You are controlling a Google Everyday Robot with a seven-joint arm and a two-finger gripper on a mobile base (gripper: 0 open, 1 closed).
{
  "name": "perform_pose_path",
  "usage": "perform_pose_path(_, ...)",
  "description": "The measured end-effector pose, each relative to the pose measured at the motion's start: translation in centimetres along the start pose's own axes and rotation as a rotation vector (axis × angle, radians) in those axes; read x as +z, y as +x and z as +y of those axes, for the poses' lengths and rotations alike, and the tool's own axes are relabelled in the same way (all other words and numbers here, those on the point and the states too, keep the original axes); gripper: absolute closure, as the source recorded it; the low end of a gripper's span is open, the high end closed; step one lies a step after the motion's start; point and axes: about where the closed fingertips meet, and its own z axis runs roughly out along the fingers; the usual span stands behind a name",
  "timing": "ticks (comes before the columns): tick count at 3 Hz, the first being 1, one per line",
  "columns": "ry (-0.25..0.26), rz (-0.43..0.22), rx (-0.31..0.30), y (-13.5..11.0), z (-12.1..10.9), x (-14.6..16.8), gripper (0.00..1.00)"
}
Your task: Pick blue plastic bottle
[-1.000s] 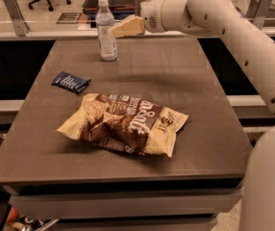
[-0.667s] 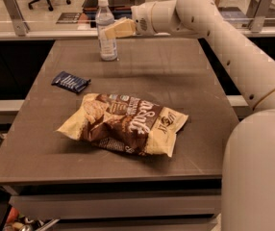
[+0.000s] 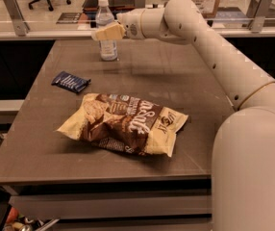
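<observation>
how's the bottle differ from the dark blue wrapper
The blue plastic bottle stands upright, far back; the wrapper lies flat, nearer. The bottle is tall and clear, the wrapper small and dark. Both sit on the table. The hand is at the bottle's middle.

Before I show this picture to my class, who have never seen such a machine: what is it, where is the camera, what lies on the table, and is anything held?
The cream shape on the right is a robot's arm, reaching out over a dark table. There is only one picture, looking down on the table from the robot's side. Where the camera is mounted is not known. At the arm's end is the gripper, the robot's hand. It is level with the middle of the blue plastic bottle, which stands upright near the far edge. Whether it grips the bottle cannot be told. A large chip bag lies nearer the front, and a small dark-blue wrapper lies to the left.
</observation>
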Motion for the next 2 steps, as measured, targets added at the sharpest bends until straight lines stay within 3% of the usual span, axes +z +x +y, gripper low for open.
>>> perform_pose_path(2, -0.008, -0.030, -0.018, -0.80, 0.66, 1.77, 0.64)
